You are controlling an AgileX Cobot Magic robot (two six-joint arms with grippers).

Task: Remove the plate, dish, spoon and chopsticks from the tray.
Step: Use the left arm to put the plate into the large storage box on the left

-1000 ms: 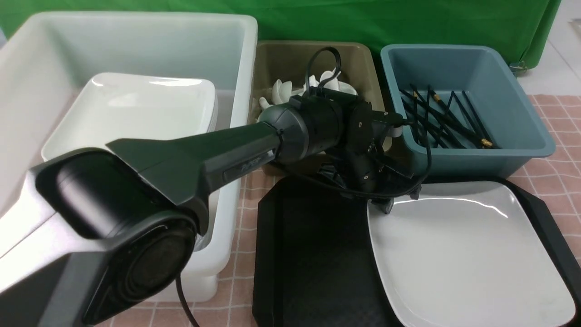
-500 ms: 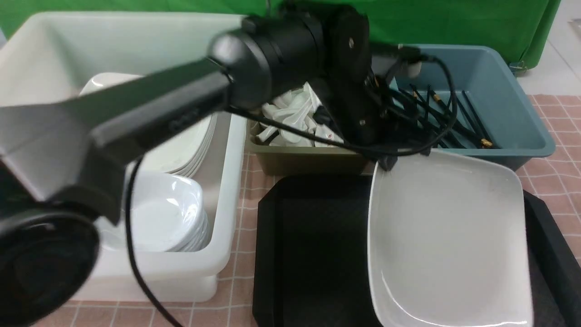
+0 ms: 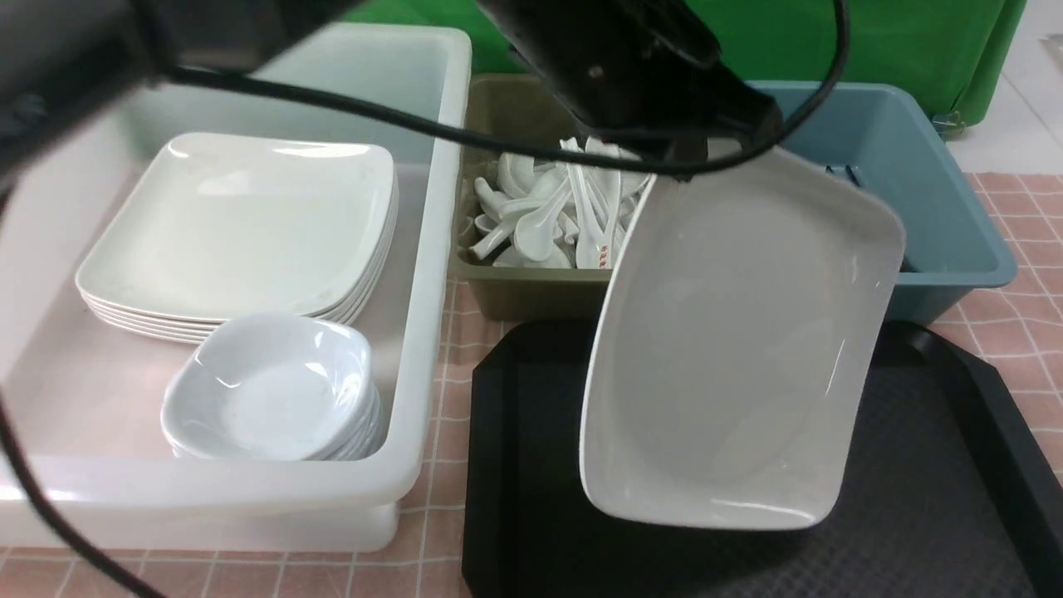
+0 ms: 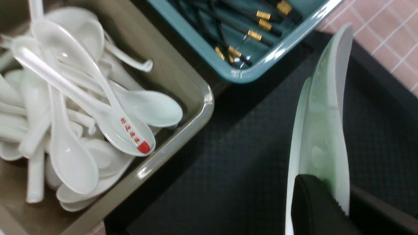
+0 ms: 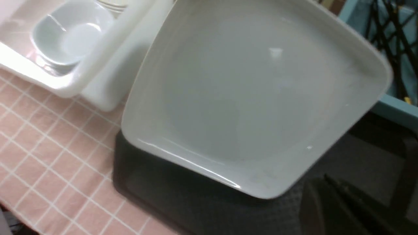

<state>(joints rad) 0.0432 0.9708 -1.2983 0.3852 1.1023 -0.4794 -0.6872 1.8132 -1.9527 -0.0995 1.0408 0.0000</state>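
Front view: left hand (image 3: 685, 154) clamped on far rim of large glossy white rounded-square plate (image 3: 731, 349), hanging tilted above black textured plastic tray (image 3: 938, 498). Advice: swing slowly toward white plastic bin (image 3: 428, 274), level over stacked white plates (image 3: 241, 224), lower before letting go; edge pinch could slip.

The plate (image 3: 731, 349) is glossy white, the tray (image 3: 938, 482) black and diamond-patterned, the counter (image 3: 1021, 324) pink with a white grid, plus an olive bin (image 3: 531, 299) and a blue bin (image 3: 955, 241).
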